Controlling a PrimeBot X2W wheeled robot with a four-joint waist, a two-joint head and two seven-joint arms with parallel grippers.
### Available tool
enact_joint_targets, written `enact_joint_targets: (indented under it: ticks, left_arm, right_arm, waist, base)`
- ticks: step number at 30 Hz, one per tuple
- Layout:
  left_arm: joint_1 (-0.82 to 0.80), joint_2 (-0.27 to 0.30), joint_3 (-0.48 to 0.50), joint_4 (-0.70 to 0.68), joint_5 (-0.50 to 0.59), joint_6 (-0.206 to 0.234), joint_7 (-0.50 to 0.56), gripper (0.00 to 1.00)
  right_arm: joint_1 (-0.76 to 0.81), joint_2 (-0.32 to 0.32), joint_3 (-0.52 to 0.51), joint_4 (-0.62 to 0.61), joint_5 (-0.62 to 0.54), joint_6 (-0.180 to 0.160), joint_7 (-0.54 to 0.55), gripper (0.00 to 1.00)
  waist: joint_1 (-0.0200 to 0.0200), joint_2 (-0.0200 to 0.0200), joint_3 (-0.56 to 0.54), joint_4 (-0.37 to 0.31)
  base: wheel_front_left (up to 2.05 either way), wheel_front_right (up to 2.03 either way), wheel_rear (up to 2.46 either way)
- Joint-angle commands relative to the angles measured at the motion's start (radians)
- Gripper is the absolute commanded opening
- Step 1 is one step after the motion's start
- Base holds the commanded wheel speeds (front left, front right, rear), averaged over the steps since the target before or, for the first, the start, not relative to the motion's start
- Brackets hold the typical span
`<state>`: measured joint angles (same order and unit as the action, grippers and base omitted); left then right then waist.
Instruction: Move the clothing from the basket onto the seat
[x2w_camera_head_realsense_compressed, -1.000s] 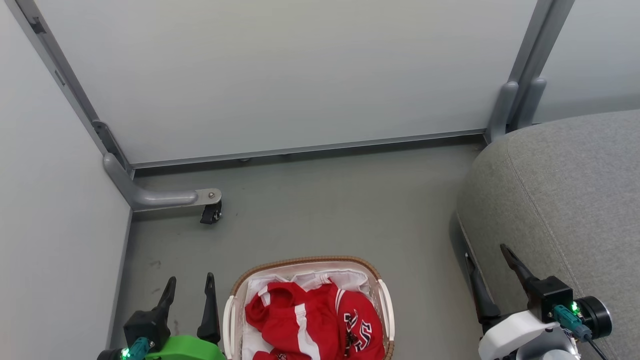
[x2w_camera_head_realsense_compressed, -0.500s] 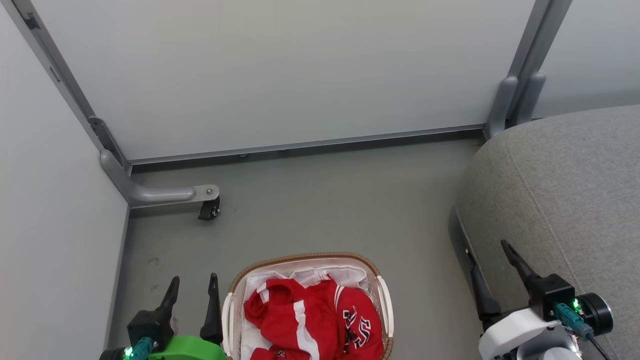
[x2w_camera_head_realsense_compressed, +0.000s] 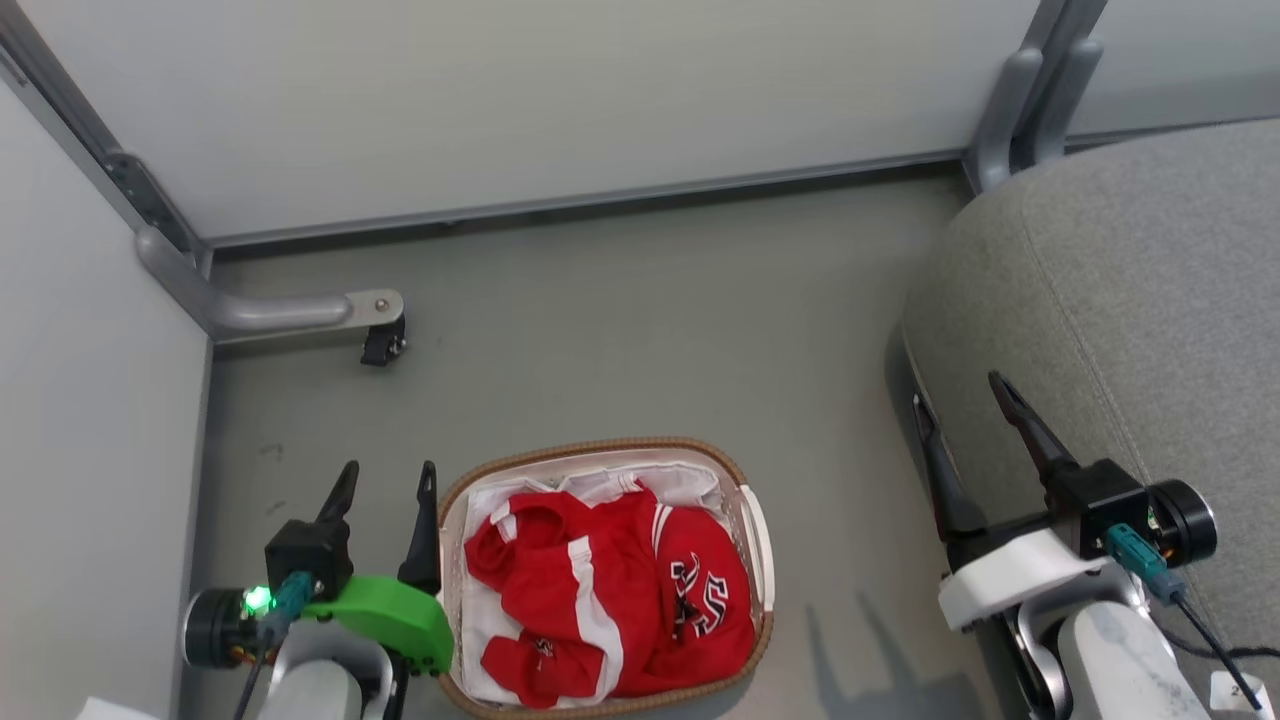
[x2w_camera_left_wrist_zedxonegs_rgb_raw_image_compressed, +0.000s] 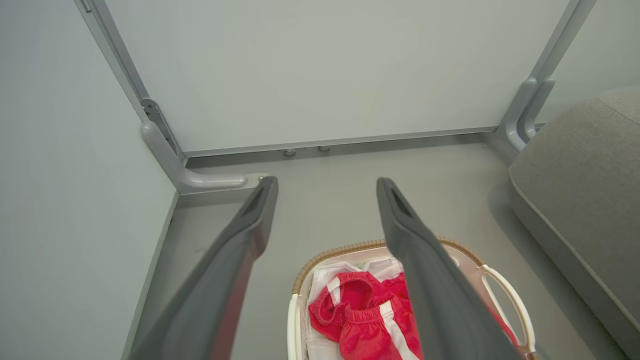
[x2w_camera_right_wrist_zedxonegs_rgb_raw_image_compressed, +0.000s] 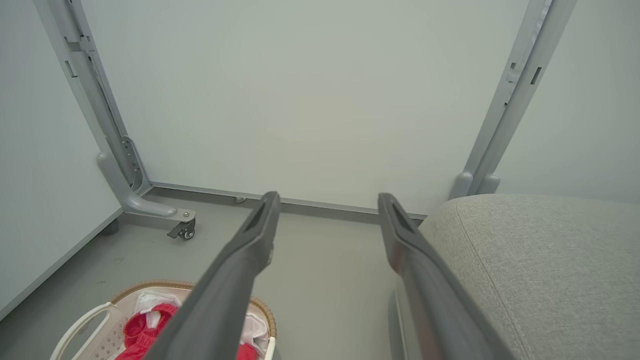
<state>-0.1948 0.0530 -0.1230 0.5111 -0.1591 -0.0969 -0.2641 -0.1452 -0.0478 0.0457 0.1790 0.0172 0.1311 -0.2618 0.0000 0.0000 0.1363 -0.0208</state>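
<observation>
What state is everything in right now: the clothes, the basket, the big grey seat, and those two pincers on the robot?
Clothing: crumpled in the basket, not yet moved.
Basket: upright on the floor, holding the clothing.
Seat: nothing on the part in view.
Left jaws: open, empty, beside the basket.
Right jaws: open, empty, by the seat's edge.
</observation>
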Motion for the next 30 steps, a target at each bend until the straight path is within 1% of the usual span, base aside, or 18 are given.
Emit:
enact_joint_targets:
  ticks: [1, 5, 11, 14, 18, 20, 23, 27, 30]
  left_arm:
    - [-0.045, 0.018, 0.0, 0.022, 0.019, -0.006, -0.001, 1.0]
    - [-0.156, 0.033, -0.028, 0.129, 0.046, -0.013, -0.001, 1.0]
    - [-0.332, 0.068, -0.1, 0.32, 0.098, -0.025, 0.005, 1.0]
    - [-0.401, 0.085, -0.137, 0.396, 0.119, -0.029, 0.026, 1.0]
    - [-0.482, 0.108, -0.211, 0.492, 0.154, -0.033, 0.074, 1.0]
    - [-0.508, 0.114, -0.245, 0.523, 0.164, -0.033, 0.093, 1.0]
    - [-0.546, 0.123, -0.323, 0.575, 0.17, -0.034, 0.123, 1.0]
    - [-0.589, 0.136, -0.403, 0.624, 0.155, -0.034, 0.152, 1.0]
    - [-0.62, 0.148, -0.443, 0.66, 0.136, -0.033, 0.187, 1.0]
  right_arm:
    - [-0.028, -0.004, 0.007, -0.008, -0.002, -0.001, -0.005, 1.0]
    - [-0.084, -0.005, 0.015, -0.018, 0.003, -0.001, -0.005, 1.0]
    - [-0.16, -0.004, 0.037, -0.029, 0.025, -0.001, -0.005, 1.0]
    - [-0.191, -0.004, 0.055, -0.037, 0.039, -0.001, -0.005, 1.0]
    - [-0.235, -0.003, 0.081, -0.046, 0.056, -0.001, -0.005, 1.0]
    - [-0.249, -0.004, 0.087, -0.05, 0.056, -0.001, -0.005, 1.0]
    - [-0.273, -0.004, 0.089, -0.055, 0.064, -0.001, -0.005, 1.0]
    - [-0.292, -0.003, 0.097, -0.06, 0.077, -0.001, -0.005, 1.0]
    - [-0.3, -0.003, 0.111, -0.068, 0.088, -0.001, -0.005, 1.0]
  waist:
    - [0.0, 0.0, 0.114, -0.036]
    - [0.0, 0.0, 0.217, -0.062]
    - [0.0, 0.0, 0.363, -0.11]
    - [0.0, 0.0, 0.424, -0.135]
    - [0.0, 0.0, 0.506, -0.172]
    - [0.0, 0.0, 0.536, -0.187]
    - [0.0, 0.0, 0.583, -0.21]
    - [0.0, 0.0, 0.622, -0.234]
    - [0.0, 0.0, 0.644, -0.251]
  base:
    - [0.0, 0.0, 0.0]
    - [0.0, 0.0, 0.0]
    - [0.0, 0.0, 0.0]
    - [0.0, 0.0, 0.0]
    - [0.0, 0.0, 0.0]
    - [0.0, 0.0, 0.0]
    - [0.0, 0.0, 0.0]
    - [0.0, 0.0, 0.0]
    - [0.0, 0.0, 0.0]
